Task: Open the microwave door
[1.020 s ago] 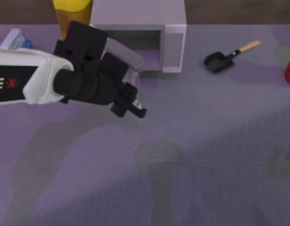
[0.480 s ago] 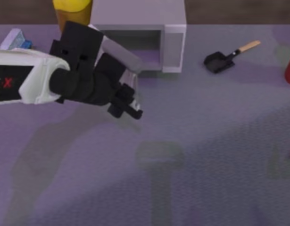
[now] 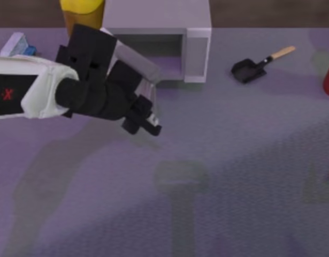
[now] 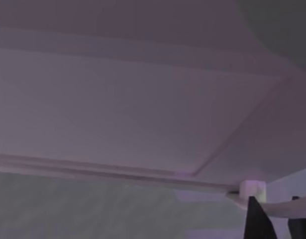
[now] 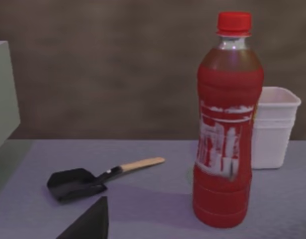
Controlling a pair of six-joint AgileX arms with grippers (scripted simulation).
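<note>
The door (image 3: pixel 136 60), hinged at the left front corner of the microwave (image 3: pixel 156 16) at the back of the counter (image 3: pixel 234 160), stands well ajar: it runs diagonally out from the hinge toward the front of the counter, leaving the cavity open to view beside the control strip. Its free edge lies against the left claw (image 3: pixel 145 120), which sits at the door's outer end, in front of and a little left of the opening. The left wrist view shows the door panel (image 4: pixel 118 109) filling the picture at close range and two dark fingertips (image 4: pixel 257 221) set narrowly either side of a small pale tab at the door's edge, so the claw looks pinched on the door there. Judged from this, the remaining swing runs leftward, about the hinge, away from the cavity. The left arm is plainly the nearer one. The right claw does not appear from above; only a dark tip of it shows in its own wrist view, so whether it is spread or closed cannot be told
</note>
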